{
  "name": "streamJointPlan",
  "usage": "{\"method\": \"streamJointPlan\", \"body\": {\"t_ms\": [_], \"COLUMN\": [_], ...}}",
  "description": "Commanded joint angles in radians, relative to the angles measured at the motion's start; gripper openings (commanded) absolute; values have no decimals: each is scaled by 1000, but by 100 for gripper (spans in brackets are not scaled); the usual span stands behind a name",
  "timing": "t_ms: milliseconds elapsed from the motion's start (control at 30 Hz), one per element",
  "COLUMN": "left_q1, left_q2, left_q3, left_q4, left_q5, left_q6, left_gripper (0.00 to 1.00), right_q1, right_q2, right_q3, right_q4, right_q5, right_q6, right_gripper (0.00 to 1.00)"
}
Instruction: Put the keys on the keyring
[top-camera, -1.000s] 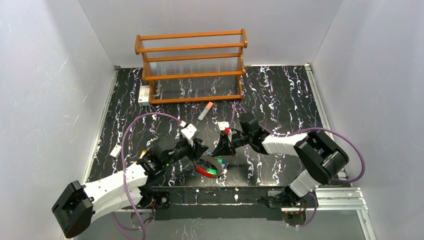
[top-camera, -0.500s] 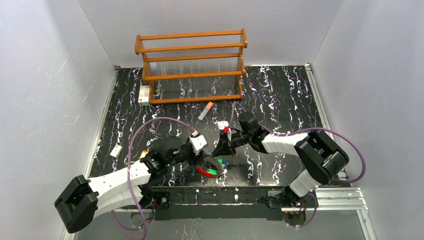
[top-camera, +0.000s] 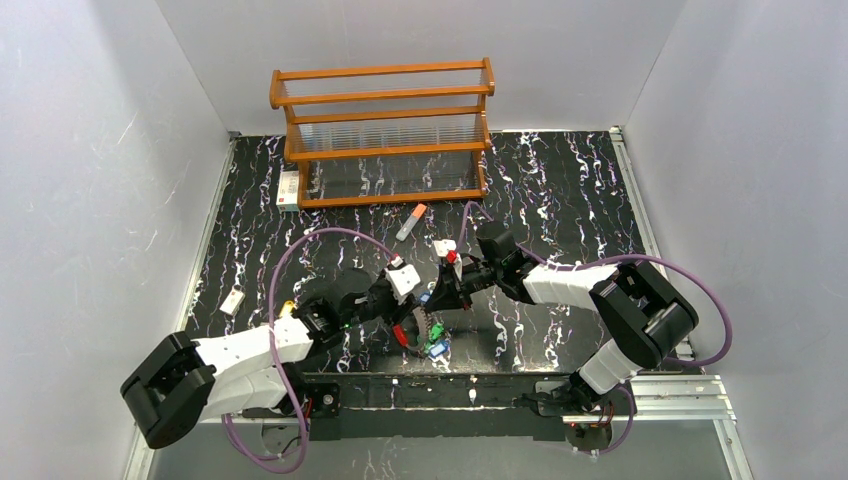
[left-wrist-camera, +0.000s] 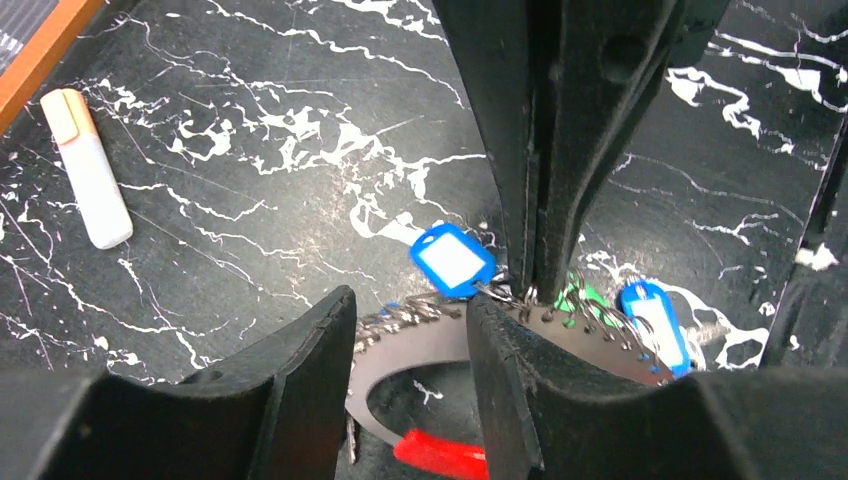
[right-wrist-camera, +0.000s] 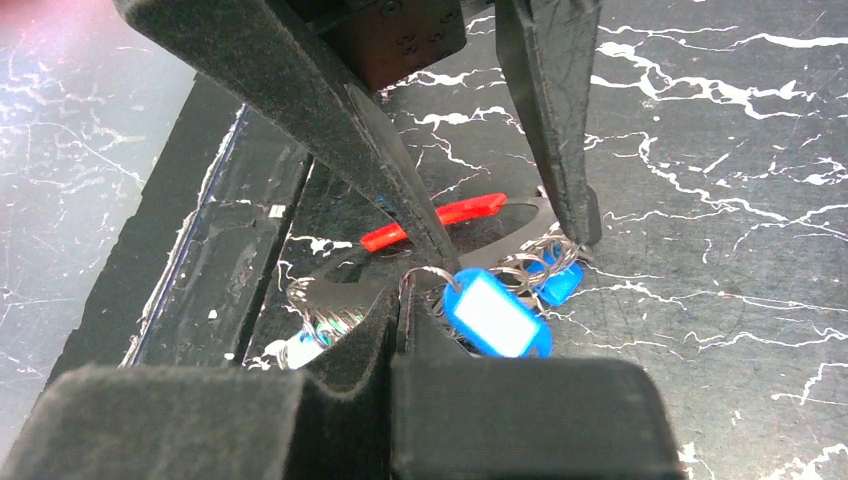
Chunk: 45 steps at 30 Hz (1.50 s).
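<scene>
Keys (right-wrist-camera: 495, 322) pinched by right pincer (right-wrist-camera: 399, 305), keyring (right-wrist-camera: 438, 216) half hidden.

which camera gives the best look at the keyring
Left wrist: the keyring, its grey arc and red section, is close and sharp. Right wrist shows only the red section and part of the loop. Top external shows it tiny, partly hidden.

Table (top-camera: 560, 190) is black marble-look, with white veins running all over it. Keys (left-wrist-camera: 452, 260) have blue plastic heads with white label windows, plus a green one. Keyring (left-wrist-camera: 400, 360) is dull grey-silver with one bright red chunk. Rack (top-camera: 380, 130) is orange-brown wood. Stick (left-wrist-camera: 88, 180) is whitish with a peachy-orange cap.
</scene>
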Motion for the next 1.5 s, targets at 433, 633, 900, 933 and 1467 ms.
{"method": "streamJointPlan", "body": {"t_ms": [433, 633, 900, 933, 1467], "left_q1": [-4, -4, -4, -4, -4], "left_q2": [-50, -117, -257, -270, -337], "left_q3": [9, -6, -38, -46, -118], "left_q4": [116, 42, -89, -93, -135], "left_q5": [-76, -117, -184, -195, -267], "left_q6": [-57, -66, -160, -177, -441], "left_gripper": [43, 43, 43, 43, 46], "right_q1": [6, 5, 5, 6, -7], "right_q2": [23, 40, 86, 93, -37], "right_q3": [44, 44, 34, 32, 19], "right_q4": [25, 38, 149, 162, 111], "right_q5": [-22, -8, 54, 77, 601], "right_q6": [6, 27, 163, 177, 226], "right_gripper": [1, 1, 1, 5, 75]}}
